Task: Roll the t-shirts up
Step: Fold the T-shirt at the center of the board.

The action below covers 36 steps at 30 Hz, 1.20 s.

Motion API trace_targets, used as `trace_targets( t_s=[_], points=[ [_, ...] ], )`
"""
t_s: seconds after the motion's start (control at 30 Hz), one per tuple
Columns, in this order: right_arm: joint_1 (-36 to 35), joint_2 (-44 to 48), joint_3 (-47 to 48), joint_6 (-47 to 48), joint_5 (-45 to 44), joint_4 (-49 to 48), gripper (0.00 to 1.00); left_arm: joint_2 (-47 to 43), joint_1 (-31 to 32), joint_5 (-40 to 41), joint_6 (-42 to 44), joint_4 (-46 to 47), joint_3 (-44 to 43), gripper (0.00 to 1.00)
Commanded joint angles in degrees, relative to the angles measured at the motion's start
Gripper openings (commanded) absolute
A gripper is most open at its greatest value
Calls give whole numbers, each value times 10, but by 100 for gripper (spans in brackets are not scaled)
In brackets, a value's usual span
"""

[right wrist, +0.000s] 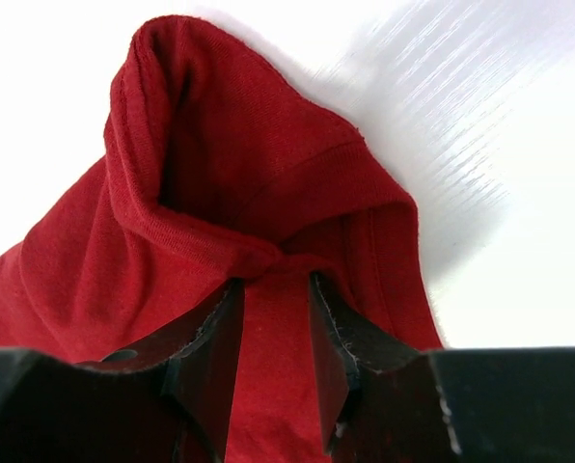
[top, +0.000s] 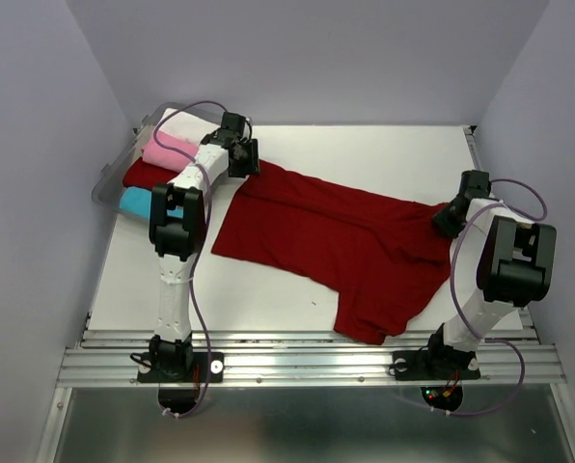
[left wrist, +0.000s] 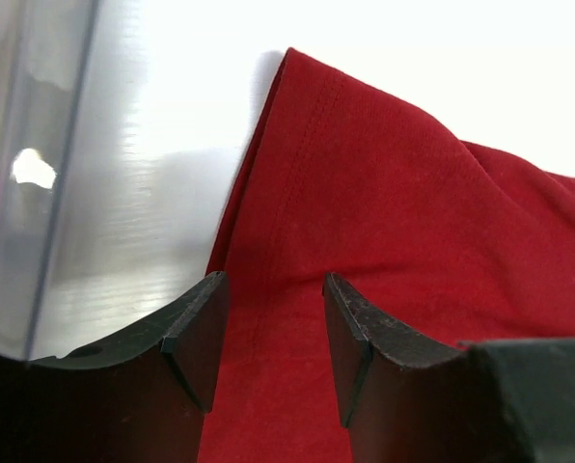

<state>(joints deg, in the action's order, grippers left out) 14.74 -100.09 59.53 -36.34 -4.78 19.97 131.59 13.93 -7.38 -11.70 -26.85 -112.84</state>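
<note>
The dark red t-shirt (top: 336,241) stretches lengthwise between my arms. My right fingers (right wrist: 220,323) open at its bunched end. My left fingers (left wrist: 203,313) sit half-spread astride its corner beside the clear bin (top: 102,189); I cannot tell if they hold it.

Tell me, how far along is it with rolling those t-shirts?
Done: four t-shirts, white, pink, dark red and cyan, sit bundled in the clear bin. In hand: the large dark red t-shirt lies spread out on the table; the right end effector opens at its bunched edge, the left end effector straddles its far corner, fingers apart. Left: no roll is started on it yet.
</note>
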Motion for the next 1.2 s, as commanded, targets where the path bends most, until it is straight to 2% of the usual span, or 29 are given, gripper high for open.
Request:
trace_targets(
  t_s=[0.0,0.17,0.33,0.47,0.87,0.93,1.07,1.17],
  points=[
    [15,-9,-7,21,-56,3,39,-36,10,-5,-2,6,-5,55],
    [20,-15,58,35,-20,13,43,-52,15,10,-13,-2,-11,55],
    [20,52,66,38,27,31,52,-92,16,37,-45,0,49,55],
    [20,128,35,48,34,43,57,-116,17,40,-74,25,98,55],
    [20,230,-53,47,69,90,59,-56,21,60,-93,8,54,54],
    [20,238,-63,48,72,95,63,-50,21,61,-94,12,46,52],
    [20,254,-85,49,72,101,63,-27,22,61,-89,-1,25,50],
    [20,259,-98,50,70,103,63,-26,22,61,-87,0,24,39]
  ],
)
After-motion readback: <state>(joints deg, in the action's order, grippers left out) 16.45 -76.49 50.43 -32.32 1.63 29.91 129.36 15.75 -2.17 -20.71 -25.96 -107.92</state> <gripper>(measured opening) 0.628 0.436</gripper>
